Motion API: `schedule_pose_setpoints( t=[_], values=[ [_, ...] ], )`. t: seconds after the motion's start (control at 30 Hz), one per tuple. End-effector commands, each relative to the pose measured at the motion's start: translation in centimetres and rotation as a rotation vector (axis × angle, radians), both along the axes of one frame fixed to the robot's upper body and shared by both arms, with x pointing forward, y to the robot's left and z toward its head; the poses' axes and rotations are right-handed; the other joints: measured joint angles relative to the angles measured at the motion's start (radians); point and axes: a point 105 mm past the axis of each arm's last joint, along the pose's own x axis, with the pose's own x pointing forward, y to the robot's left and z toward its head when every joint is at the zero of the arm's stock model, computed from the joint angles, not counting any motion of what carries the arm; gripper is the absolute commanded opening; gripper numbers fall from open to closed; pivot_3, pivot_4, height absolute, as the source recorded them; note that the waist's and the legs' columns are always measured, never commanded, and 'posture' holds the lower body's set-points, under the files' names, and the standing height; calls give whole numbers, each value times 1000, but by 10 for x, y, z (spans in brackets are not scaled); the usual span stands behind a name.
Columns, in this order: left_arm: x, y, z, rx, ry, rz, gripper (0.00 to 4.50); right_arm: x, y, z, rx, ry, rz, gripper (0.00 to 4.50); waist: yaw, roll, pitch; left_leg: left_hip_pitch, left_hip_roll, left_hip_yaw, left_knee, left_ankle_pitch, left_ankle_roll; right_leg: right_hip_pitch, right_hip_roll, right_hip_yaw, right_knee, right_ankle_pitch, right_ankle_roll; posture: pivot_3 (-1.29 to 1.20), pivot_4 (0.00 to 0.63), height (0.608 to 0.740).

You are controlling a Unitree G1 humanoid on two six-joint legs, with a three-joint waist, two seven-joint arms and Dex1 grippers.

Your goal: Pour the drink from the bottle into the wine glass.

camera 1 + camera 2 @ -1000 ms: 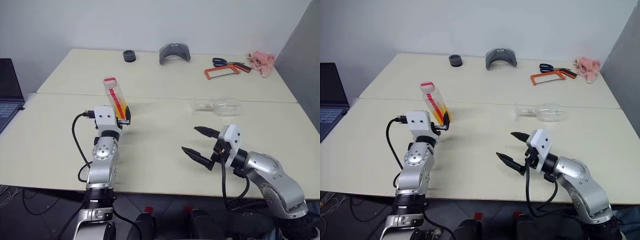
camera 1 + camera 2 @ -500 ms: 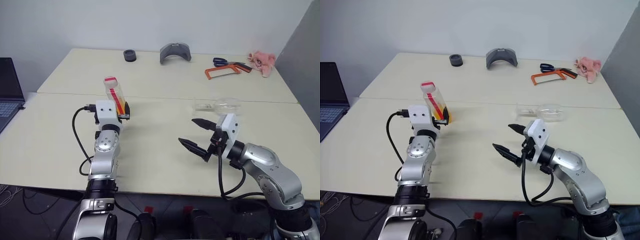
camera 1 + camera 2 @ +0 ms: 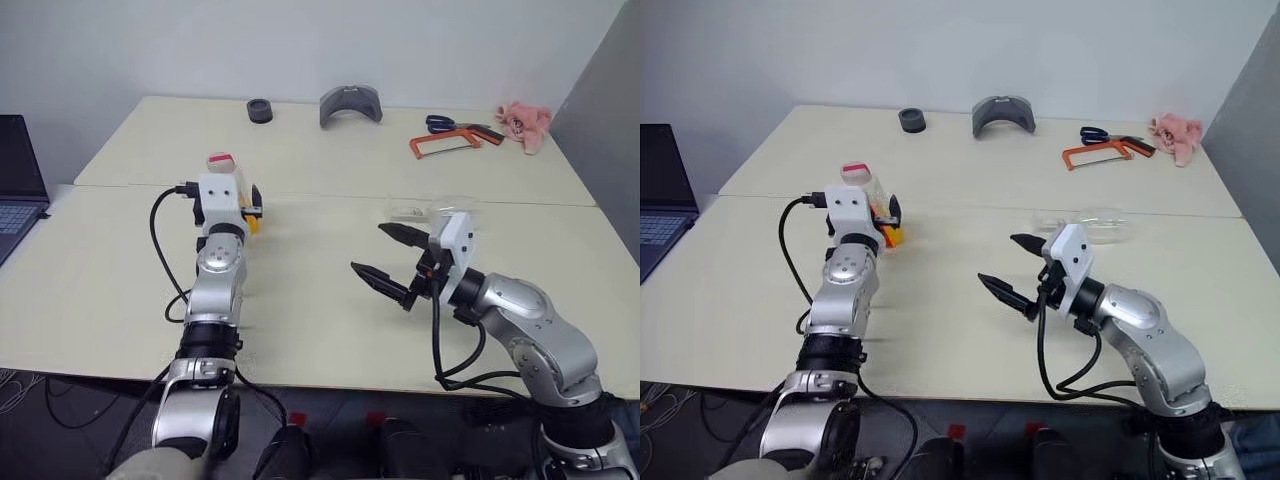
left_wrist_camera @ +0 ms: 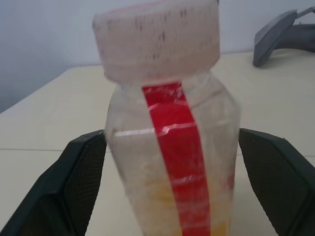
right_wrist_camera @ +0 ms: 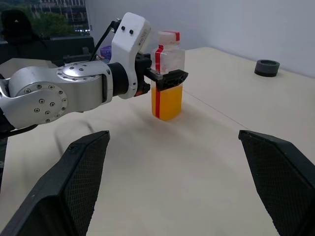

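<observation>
Left eye view: a wide pale bench (image 3: 330,270) is seen, made of two tops joined by a seam. On its far part a grey curved object (image 3: 349,104), an orange hacksaw (image 3: 452,143), a pink cloth (image 3: 525,121), blue-handled scissors (image 3: 444,124) and a small black ring (image 3: 259,111) are laid. A laptop (image 3: 20,180) is placed at the far left edge. The left gripper (image 5: 165,78) is seen with its fingers closed on the bottle (image 5: 167,73), which is held upright above the bench, left of centre. The drink (image 5: 166,102) fills its lower half. The right gripper (image 3: 382,255) is held with its fingers spread wide, holding nothing. The wine glass (image 3: 440,211) is lying on its side just beyond the right gripper.
</observation>
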Motion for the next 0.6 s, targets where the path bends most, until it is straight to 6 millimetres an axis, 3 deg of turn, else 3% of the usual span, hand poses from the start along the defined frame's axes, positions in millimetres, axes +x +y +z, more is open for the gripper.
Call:
schedule_pose_setpoints(
  t=[0.03, 0.33, 0.6],
  values=[
    [6, -2, 19, 8, -63, 17, 4455, -1, 3, 11, 10, -41, 9, 4500, 0, 0, 0, 0, 0, 0, 0, 0, 0, 0, 0, 0, 0, 0, 0, 0, 150, 740],
    [15, -4, 29, 9, -84, 49, 4455, 6, -1, 10, -5, -41, -37, 4500, 0, 0, 0, -1, 0, 0, 0, 0, 0, -1, 0, 0, 0, 0, 0, 0, 150, 740],
    [14, 2, 26, 22, -67, 83, 4455, 8, -3, 9, 1, -34, -49, 4500, 0, 0, 0, -1, 0, 0, 0, 0, 0, -1, -1, 0, 0, 0, 0, 0, 150, 740]
  ],
)
